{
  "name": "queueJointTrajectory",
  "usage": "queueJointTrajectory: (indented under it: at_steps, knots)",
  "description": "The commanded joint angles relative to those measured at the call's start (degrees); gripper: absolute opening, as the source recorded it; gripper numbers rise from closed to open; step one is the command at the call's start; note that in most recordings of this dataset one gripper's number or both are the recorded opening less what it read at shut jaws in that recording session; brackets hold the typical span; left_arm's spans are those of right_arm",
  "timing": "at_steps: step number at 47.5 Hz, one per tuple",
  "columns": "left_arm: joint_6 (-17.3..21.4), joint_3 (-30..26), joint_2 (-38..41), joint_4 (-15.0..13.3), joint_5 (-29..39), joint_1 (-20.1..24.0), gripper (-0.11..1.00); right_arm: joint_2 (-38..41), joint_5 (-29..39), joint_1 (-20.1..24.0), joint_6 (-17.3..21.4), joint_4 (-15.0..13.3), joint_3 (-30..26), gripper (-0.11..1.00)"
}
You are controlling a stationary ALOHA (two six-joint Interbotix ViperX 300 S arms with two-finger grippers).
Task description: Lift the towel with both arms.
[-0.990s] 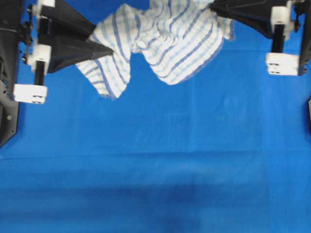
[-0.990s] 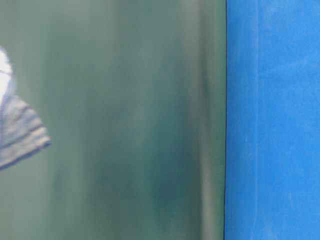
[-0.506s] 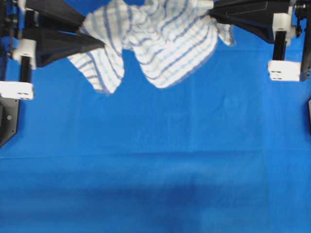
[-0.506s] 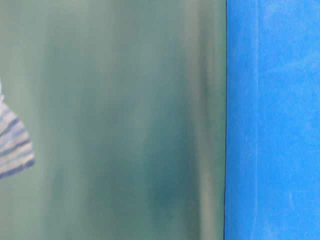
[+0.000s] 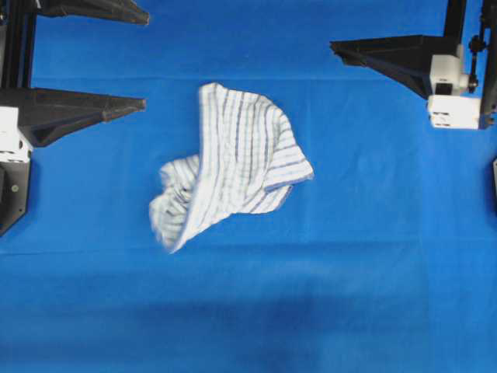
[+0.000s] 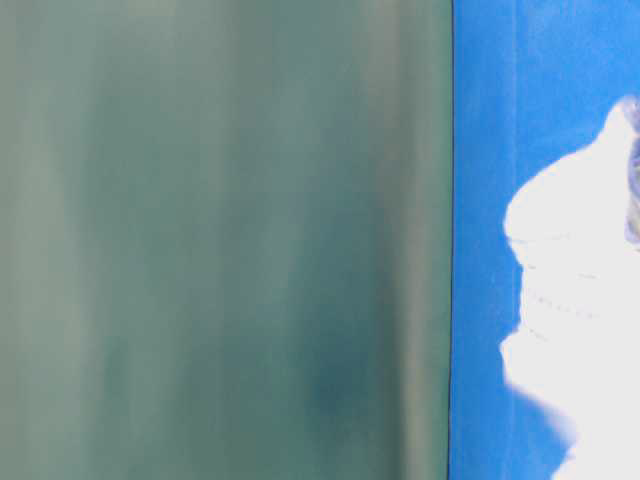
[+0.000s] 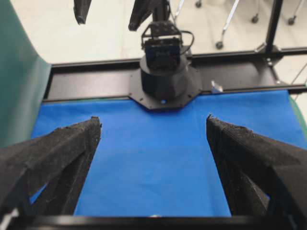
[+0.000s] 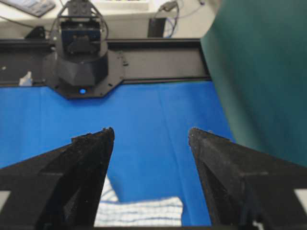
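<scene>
While the towel (image 5: 233, 172) lies crumpled and folded over itself on the blue table cover (image 5: 373, 256), neither gripper touches it. Seen from overhead, it sits about midway between the two arms, lower in the picture than both, one corner trailing down to the left with its edge slightly blurred.

Up and to the left of the towel, the left gripper (image 5: 144, 59) has its two black wedge fingers spread wide with nothing between them; the upper finger is cut by the picture's top edge and the arm behind runs off the left side. Its wrist camera confirms the gap, showing only bare cover between the fingertips (image 7: 93, 125) and no towel at all.

Up and to the right of the towel, the right gripper (image 5: 332, 23) shows only one finger in the overhead view, the other lying beyond the top edge. Its wrist view shows both fingers (image 8: 106, 136) standing apart, and a strip of striped towel below them at the bottom edge, partly hidden behind the left-hand finger.

At table level the towel is an overexposed white shape at the right edge, its stripes barely readable, and a green backdrop (image 6: 220, 240) fills the left two-thirds, with a strip of blue cover between them.
</scene>
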Motion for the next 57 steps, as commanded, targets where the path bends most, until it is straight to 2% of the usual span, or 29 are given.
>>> queueJointTrajectory:
  at_steps: [1, 7, 16, 35, 43, 57]
  knots:
    - [-0.2, 1.0, -0.3, 0.1, -1.6, 0.0, 0.9, -0.7, -0.3, 0.1, 0.2, -0.2, -0.4, 0.66]
    - [-0.3, 5.8, -0.4, 0.1, -5.4, -0.1, 0.9, -0.7, -1.4, 0.2, 0.5, -0.2, 2.7, 0.66]
    - [-0.4, 14.1, -1.1, 0.0, -13.6, 0.0, 0.9, -1.2, -6.8, 0.2, 2.6, -0.1, 9.7, 0.66]
    - [-0.7, 26.4, -1.1, -0.4, -26.5, 0.0, 0.9, -2.5, -17.9, 0.1, 6.2, -0.1, 21.9, 0.66]
    - [-0.9, 30.2, -1.0, -0.4, -29.3, 0.0, 0.9, -2.5, -20.8, -0.4, 7.6, -0.1, 26.1, 0.66]
    - [-3.9, 36.7, 1.0, -0.4, -32.3, 0.0, 0.9, -0.3, -26.2, -1.8, 10.6, 0.0, 33.6, 0.65]
